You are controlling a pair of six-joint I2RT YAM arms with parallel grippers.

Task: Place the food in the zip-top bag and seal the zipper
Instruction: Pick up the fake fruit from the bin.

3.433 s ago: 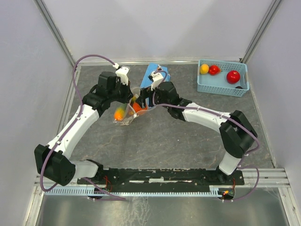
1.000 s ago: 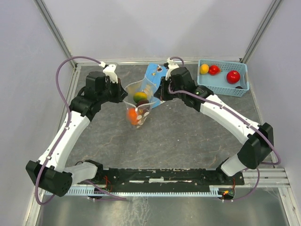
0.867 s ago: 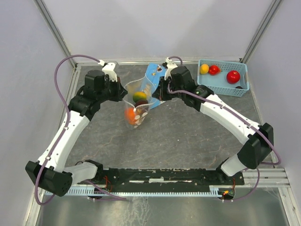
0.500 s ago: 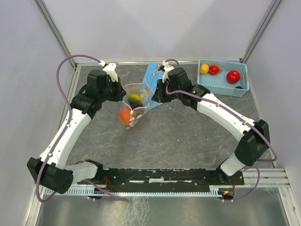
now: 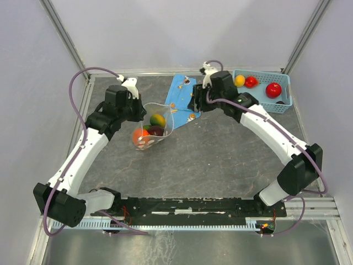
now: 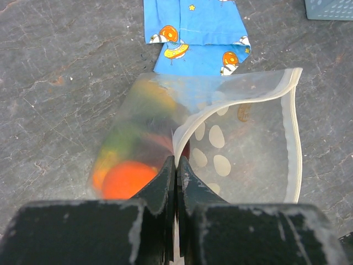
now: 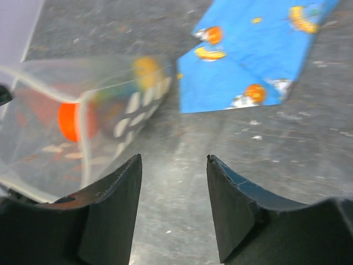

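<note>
My left hand [image 6: 176, 165]: clamped on the zip-top bag [image 6: 242, 149] at its mouth edge, zipper [image 6: 296, 138] gaping. Food [image 6: 124, 179]: some inside the bag, some in the blue basket. My right hand [image 7: 173, 161]: fingers spread, empty, beyond the bag, by the blue wrapper [image 7: 242, 66].

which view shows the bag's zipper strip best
Left wrist: the zipper runs as a sharp whitish strip around the open mouth, with the left tool pinching the zip-top bag rim. Top external shows only a thin outline; right wrist shows the bag blurred, the strip only a whitish band.
</note>
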